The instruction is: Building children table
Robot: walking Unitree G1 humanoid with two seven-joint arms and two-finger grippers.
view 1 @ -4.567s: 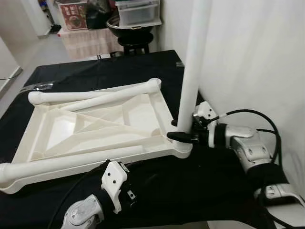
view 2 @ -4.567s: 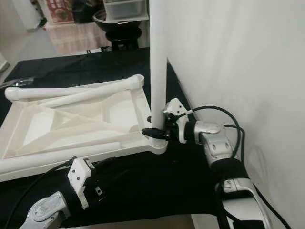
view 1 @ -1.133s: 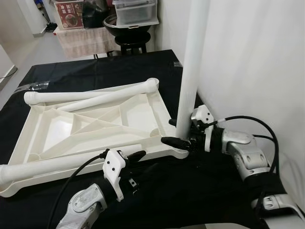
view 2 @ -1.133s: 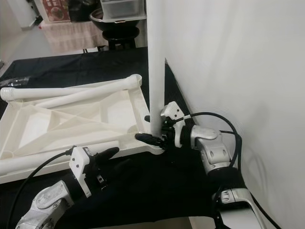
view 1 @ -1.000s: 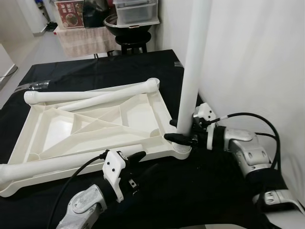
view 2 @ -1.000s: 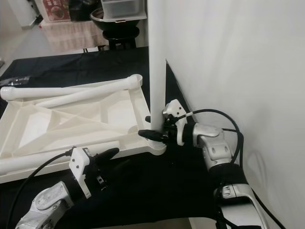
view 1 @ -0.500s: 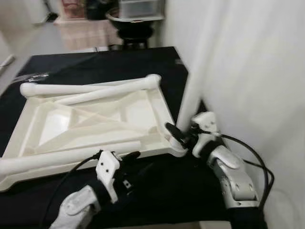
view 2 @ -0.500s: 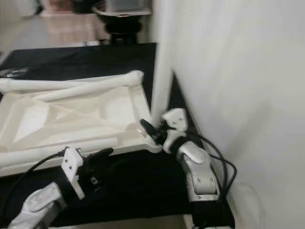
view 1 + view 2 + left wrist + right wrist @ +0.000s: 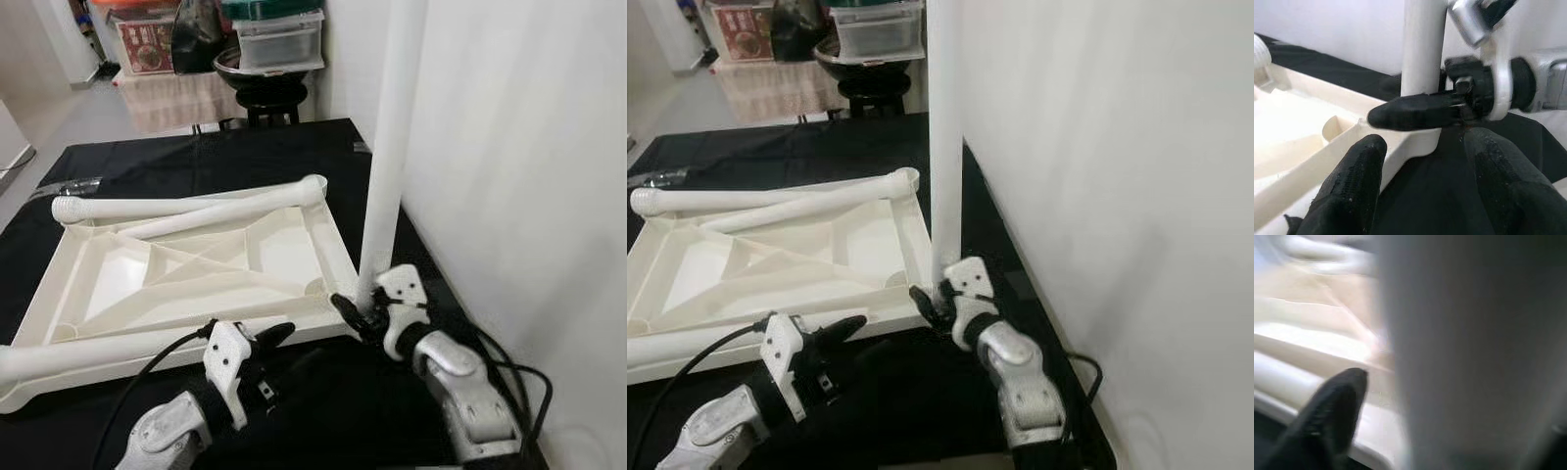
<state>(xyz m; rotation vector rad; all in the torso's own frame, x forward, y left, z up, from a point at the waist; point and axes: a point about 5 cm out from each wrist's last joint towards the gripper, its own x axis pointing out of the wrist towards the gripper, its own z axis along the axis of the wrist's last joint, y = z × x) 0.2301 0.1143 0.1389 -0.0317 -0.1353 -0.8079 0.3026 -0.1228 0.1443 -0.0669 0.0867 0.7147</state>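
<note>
A white tabletop (image 9: 335, 247) lies upside down on a black cloth. One white leg (image 9: 390, 147) stands upright in its near right corner. My right gripper (image 9: 355, 311) is open around the base of that leg, with one black finger (image 9: 1415, 111) crossing in front of it. My left gripper (image 9: 266, 338) is open just off the tabletop's near edge, its fingers (image 9: 1352, 188) spread with nothing between them. Three loose legs lie on the tabletop: one along the far edge (image 9: 176, 204), one slanted beside it (image 9: 230, 211), and one along the near edge (image 9: 98, 343).
A white wall (image 9: 519, 196) rises close on the right of the upright leg. Behind the black cloth (image 9: 196, 157) stands a dark stool (image 9: 269, 93) carrying a bowl and plastic boxes. A crumpled clear wrapper (image 9: 61, 184) lies at the far left.
My right forearm has swung from the right of the upright leg round to its near side, the gripper open around the base. The left gripper has edged closer to the tabletop. The camera shifted.
</note>
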